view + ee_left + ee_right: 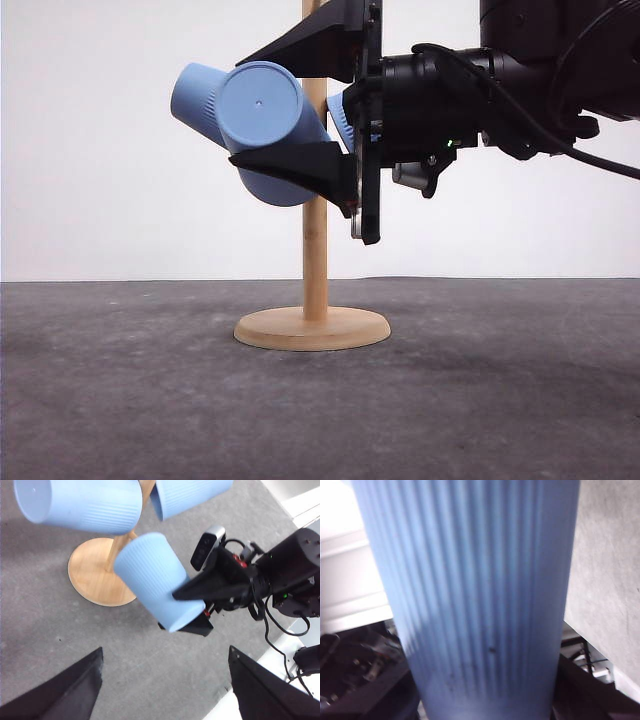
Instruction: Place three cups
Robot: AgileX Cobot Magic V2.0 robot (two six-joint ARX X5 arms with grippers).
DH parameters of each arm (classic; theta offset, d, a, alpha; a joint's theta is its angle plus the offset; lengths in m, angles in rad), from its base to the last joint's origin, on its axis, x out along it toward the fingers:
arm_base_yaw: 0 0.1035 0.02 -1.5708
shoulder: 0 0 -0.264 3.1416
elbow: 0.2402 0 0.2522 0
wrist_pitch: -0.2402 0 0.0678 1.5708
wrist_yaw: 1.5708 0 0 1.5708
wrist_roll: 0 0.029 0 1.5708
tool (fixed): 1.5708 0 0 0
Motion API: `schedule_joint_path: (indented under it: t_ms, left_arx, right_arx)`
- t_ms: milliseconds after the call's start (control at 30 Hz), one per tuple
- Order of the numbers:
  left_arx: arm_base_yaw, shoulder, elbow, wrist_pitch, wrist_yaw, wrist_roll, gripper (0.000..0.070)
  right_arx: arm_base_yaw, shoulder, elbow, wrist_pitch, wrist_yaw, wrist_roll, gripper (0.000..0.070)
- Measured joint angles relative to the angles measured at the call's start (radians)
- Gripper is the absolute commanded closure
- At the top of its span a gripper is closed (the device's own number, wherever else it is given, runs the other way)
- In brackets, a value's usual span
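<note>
Right claw point(300, 100): clamped on ribbed light-blue cup point(262, 125) beside wooden stand point(314, 325); seemingly unseated. Left claw point(165, 680): apart, above worktop point(120, 380).

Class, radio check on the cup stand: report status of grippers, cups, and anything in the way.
Right gripper shut on third cup, at the wooden stand. Left gripper open, hovering above. Two cups already hung. Nothing blocking.
</note>
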Motion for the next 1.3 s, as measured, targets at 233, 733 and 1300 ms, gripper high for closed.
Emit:
schedule_joint_path:
  t_ms: [233, 733, 1300]
  left_arx:
    - [0.0, 0.0, 0.0, 0.0, 0.0, -0.003, 0.0224]
    - [0.0, 0.0, 0.0, 0.001, 0.0, -0.007, 0.0224]
    - [0.0, 0.0, 0.0, 0.0, 0.0, -0.011, 0.0224]
  right_arx:
    - [-0.035, 0.0, 0.0, -0.05, -0.004, 0.029, 0.0369]
    - [-0.101, 0.0, 0.0, -0.108, -0.026, 0.036, 0.0369]
    - [-0.1, 0.003, 0.0, -0.121, -0.042, 0.036, 0.0175]
